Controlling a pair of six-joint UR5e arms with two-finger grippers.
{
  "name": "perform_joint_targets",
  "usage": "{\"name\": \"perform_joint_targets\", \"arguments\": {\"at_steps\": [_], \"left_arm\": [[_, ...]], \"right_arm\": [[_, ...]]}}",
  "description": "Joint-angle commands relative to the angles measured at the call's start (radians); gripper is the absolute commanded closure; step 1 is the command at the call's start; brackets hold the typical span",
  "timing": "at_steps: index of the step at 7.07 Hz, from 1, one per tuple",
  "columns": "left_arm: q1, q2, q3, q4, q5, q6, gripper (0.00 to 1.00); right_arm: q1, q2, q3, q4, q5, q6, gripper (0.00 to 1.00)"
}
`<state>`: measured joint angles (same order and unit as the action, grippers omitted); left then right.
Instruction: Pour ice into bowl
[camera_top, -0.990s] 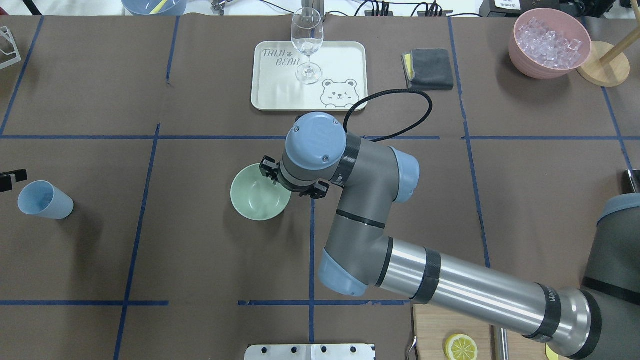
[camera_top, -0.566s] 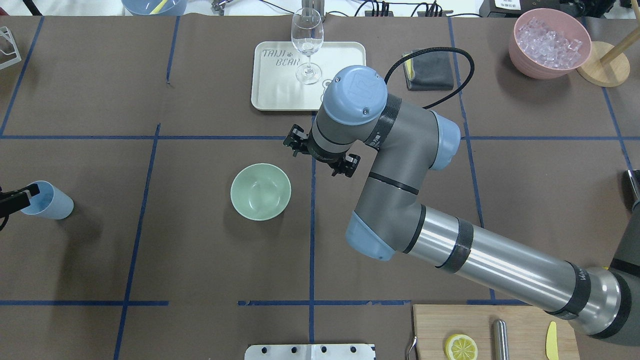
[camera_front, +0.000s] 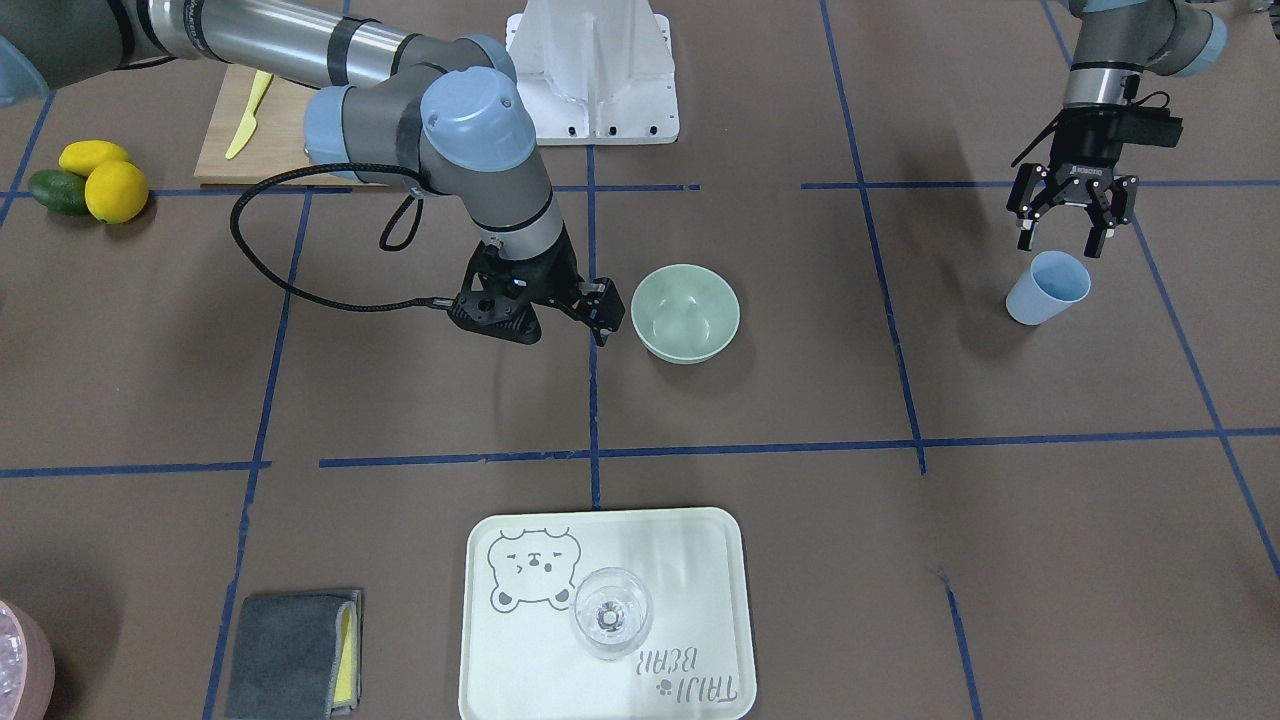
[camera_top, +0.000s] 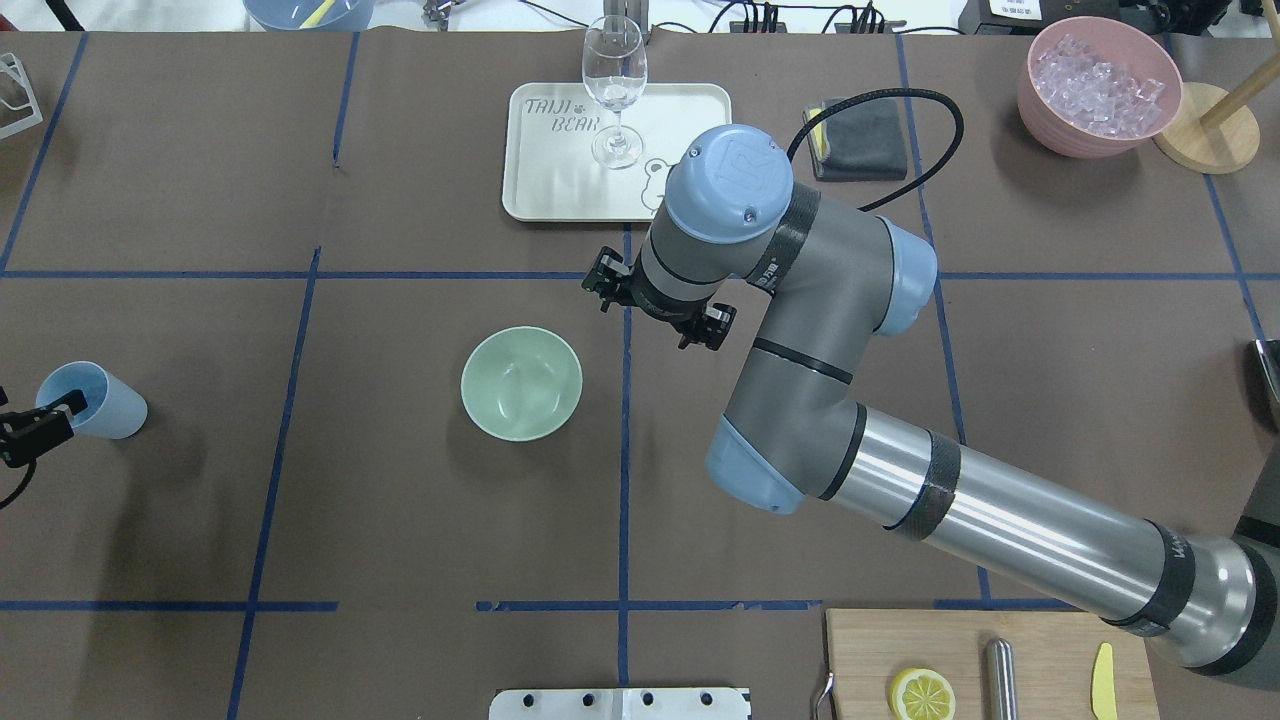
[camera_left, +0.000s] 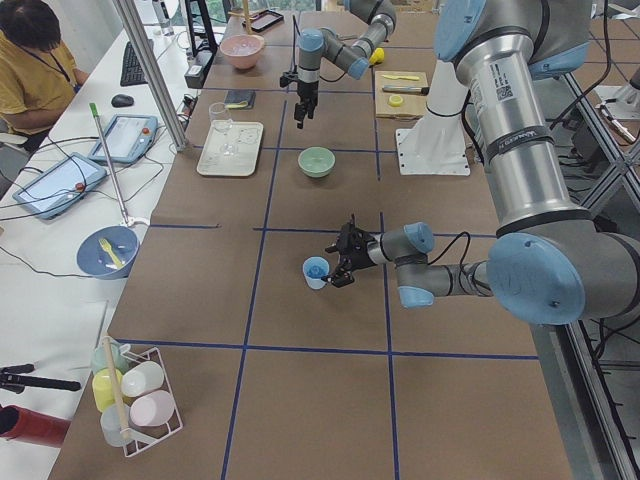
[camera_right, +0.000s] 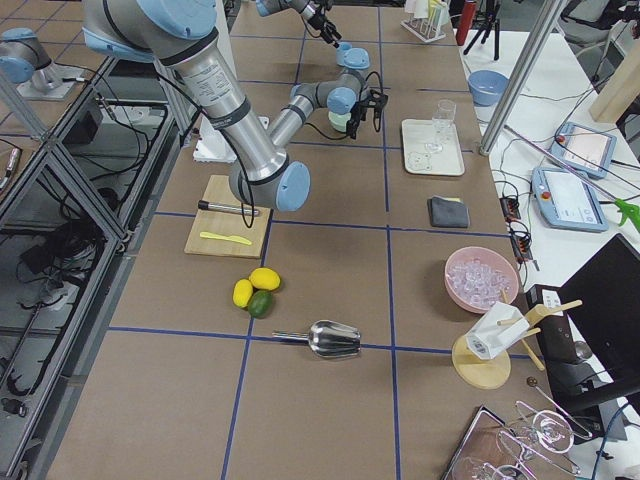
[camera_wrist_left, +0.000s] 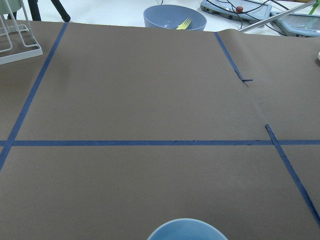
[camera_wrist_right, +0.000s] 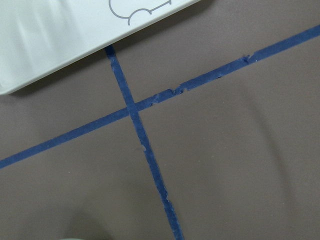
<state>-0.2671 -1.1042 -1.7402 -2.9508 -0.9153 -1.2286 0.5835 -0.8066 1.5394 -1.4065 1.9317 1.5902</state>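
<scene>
The sage-green bowl (camera_top: 521, 384) stands empty at the table's middle; it also shows in the front view (camera_front: 685, 312). The ice (camera_top: 1098, 85) lies in the pink container at the far right corner. My right gripper (camera_top: 660, 308) hovers open and empty just right of and beyond the bowl, seen also in the front view (camera_front: 545, 300). My left gripper (camera_front: 1063, 240) is open right above the near rim of the blue cup (camera_front: 1047, 287), which stands at the table's left (camera_top: 90, 400). The cup looks empty.
A white tray (camera_top: 680, 110) with a wine glass (camera_top: 613, 90) lies beyond the right gripper. A grey cloth (camera_top: 857, 137) lies right of it. A cutting board (camera_top: 1040, 650) with a lemon slice sits at the near right. A metal scoop (camera_right: 330, 340) lies near the lemons.
My right gripper has left the bowl's rim and moved up and away toward the tray. My left gripper has come in from the left edge to the blue cup.
</scene>
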Motion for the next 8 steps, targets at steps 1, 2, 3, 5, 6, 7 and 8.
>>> {"name": "perform_joint_targets", "arguments": {"at_steps": [1,2,3,5,6,7,8], "left_arm": [[0.097,-0.005,0.022,0.085,0.116,-0.097,0.00],[0.100,-0.032,0.091,0.084,0.192,-0.132,0.00],[0.100,-0.081,0.125,0.082,0.225,-0.146,0.00],[0.100,-0.161,0.204,0.068,0.312,-0.150,0.00],[0.100,-0.180,0.237,0.055,0.319,-0.150,0.00],[0.100,-0.196,0.249,0.039,0.341,-0.147,0.00],[0.100,-0.218,0.278,0.039,0.361,-0.144,0.01]], "right_arm": [[0.002,-0.009,0.004,0.003,0.003,-0.019,0.00],[0.015,-0.020,0.020,0.001,0.007,-0.044,0.00],[0.025,-0.022,0.028,0.000,0.001,-0.052,0.00],[0.047,-0.057,0.109,-0.008,-0.019,-0.064,0.00],[0.073,-0.175,0.234,-0.012,-0.007,-0.071,0.00],[0.088,-0.224,0.278,-0.011,0.010,-0.147,0.00],[0.090,-0.244,0.297,-0.011,0.012,-0.171,0.00]]}}
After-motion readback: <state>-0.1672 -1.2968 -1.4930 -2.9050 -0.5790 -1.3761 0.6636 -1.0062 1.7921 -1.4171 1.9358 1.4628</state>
